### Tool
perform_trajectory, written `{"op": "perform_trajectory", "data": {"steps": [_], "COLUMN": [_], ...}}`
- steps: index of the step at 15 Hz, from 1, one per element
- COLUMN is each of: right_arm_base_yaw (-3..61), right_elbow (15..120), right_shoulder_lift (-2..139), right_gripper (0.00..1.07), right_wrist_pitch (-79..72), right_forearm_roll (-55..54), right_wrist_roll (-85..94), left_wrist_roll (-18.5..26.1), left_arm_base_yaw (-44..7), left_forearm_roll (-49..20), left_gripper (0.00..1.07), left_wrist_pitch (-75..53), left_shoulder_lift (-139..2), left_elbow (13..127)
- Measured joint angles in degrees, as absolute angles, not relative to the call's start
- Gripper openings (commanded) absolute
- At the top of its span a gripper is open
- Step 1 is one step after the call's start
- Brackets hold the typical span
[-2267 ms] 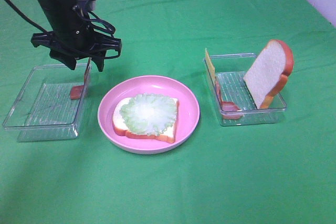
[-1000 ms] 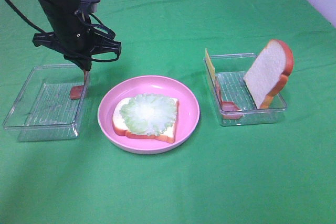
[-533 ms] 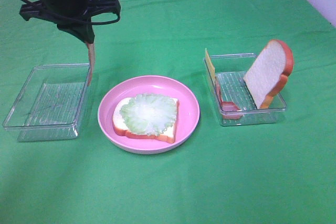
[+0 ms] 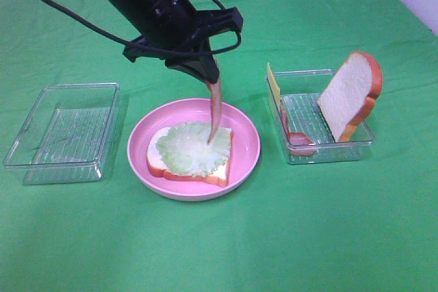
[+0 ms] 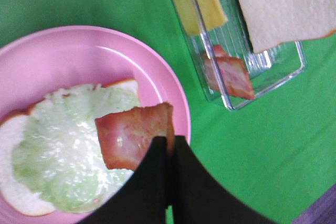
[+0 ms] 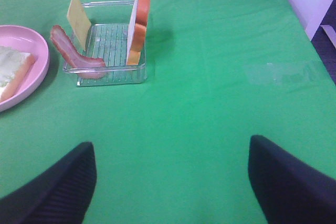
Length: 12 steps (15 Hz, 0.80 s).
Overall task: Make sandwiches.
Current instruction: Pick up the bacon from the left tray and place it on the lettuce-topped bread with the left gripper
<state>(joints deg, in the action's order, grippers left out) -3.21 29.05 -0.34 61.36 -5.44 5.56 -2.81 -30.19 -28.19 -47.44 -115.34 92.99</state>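
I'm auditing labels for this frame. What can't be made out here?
- High view: whether the bacon strip touches the lettuce; the angle hides any gap.
- Right wrist view: right pincer cut off by the frame edge; only finger ends show.
- High view: second bacon strip blurred through the clear tray.

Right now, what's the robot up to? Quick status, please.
Left jaws shut on bacon strip, dangling over lettuce on bread slice. Right jaws open, empty, over cloth. Nothing blocking the plate.
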Motion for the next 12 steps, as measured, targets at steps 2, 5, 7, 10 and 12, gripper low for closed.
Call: {"op": "perform_trajectory", "data": {"steps": [2,5,7,10,12], "right_arm_base_yaw": [-3.2,-3.2,-3.2,-3.2,-3.2], "right_elbow": [29.0,29.0,29.0,29.0,29.0], "right_shoulder_lift": [-0.3,-0.3,-0.3,-0.3,-0.3], "right_gripper": [0.76,0.76,0.76,0.76,0.76], "right_wrist_pitch": [61.4,61.4,61.4,61.4,61.4], "right_forearm_roll": [-5.4,-5.4,-5.4,-5.4,-5.4], "right_wrist_roll": [5.6,5.6,5.6,5.6,5.6], "left_wrist_roll": [-2.8,-2.6,-6.0,-14.3,-17.1], "left_arm_base_yaw": [-32.2,-32.7,-32.7,-32.7,-32.7], "left_forearm_roll": [-28.6,-27.0,-21.0,-11.6,-7.0], "left_gripper": [0.00,0.00,0.00,0.00,0.00], "left_wrist_pitch": [-46.6,-46.3,-46.1,-46.9,-48.2], "left_shoulder_lift": [-116.9,-119.3,-119.9,-119.9,-119.9], "left_elbow": [93.0,93.0,93.0,93.0,93.0]}}
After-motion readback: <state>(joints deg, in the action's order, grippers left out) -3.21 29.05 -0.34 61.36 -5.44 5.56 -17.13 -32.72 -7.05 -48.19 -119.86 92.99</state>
